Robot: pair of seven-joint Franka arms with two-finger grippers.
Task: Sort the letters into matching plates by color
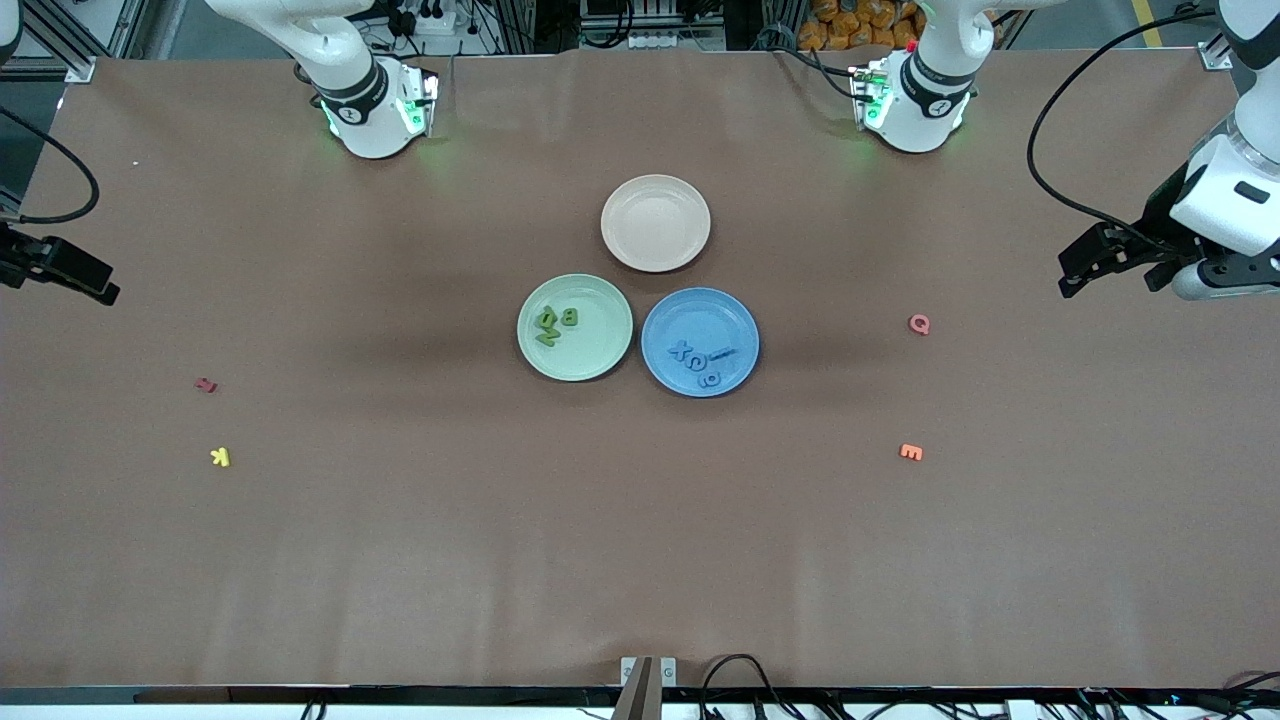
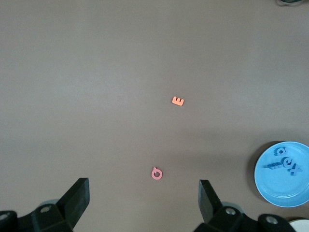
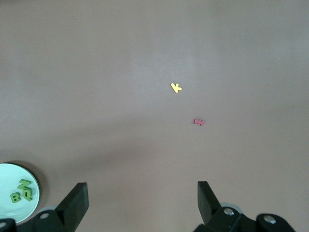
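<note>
Green letters [image 1: 553, 324] are seen lying in the green plate [image 1: 600, 358], blue letters [image 1: 697, 360] in the blue plate [image 1: 735, 320]; the two plates touch at mid-table. A beige plate [image 1: 656, 222] is set just beside them, nearer the bases. On the brown table [image 1: 640, 560], pink [image 1: 918, 324], orange [image 1: 910, 452], red [image 1: 206, 384] and yellow [image 1: 220, 457] letters are scattered toward the ends. The left gripper [image 1: 1090, 268] and right gripper [image 1: 85, 283] are held high over opposite table ends, fingers spread and empty.
</note>
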